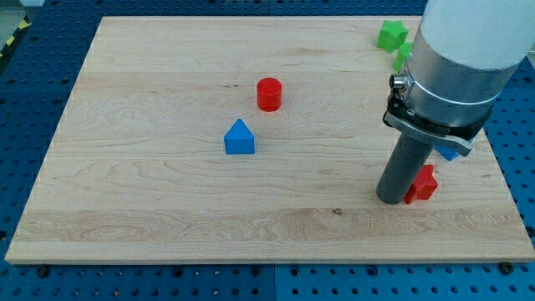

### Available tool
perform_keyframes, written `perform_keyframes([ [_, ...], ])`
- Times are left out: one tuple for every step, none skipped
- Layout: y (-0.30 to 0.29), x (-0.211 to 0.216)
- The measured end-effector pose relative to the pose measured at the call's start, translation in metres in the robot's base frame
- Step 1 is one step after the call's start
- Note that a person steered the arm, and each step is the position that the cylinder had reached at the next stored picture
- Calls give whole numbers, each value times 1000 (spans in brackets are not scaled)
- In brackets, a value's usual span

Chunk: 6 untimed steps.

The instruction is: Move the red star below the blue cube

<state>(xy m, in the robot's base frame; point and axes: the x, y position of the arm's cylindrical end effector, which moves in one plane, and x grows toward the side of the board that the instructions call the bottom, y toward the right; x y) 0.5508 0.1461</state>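
The red star (425, 184) lies near the view's right edge of the wooden board (167, 209), partly hidden by my rod. My tip (390, 199) rests on the board, touching the star's left side. A blue block (452, 153), probably the blue cube, shows only as a small corner just above the star, mostly hidden behind the arm. A second blue block (240, 138), shaped like a small house, sits near the board's middle, far to the left of my tip.
A red cylinder (269, 94) stands above and right of the house-shaped blue block. Two green blocks (391, 35) (404, 56) sit at the view's top right, the lower one partly hidden by the arm. The board's right edge is close to the star.
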Motion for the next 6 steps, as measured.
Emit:
perform_keyframes([
  [14, 0],
  [32, 0],
  [45, 0],
  [58, 0],
  [76, 0],
  [91, 2],
])
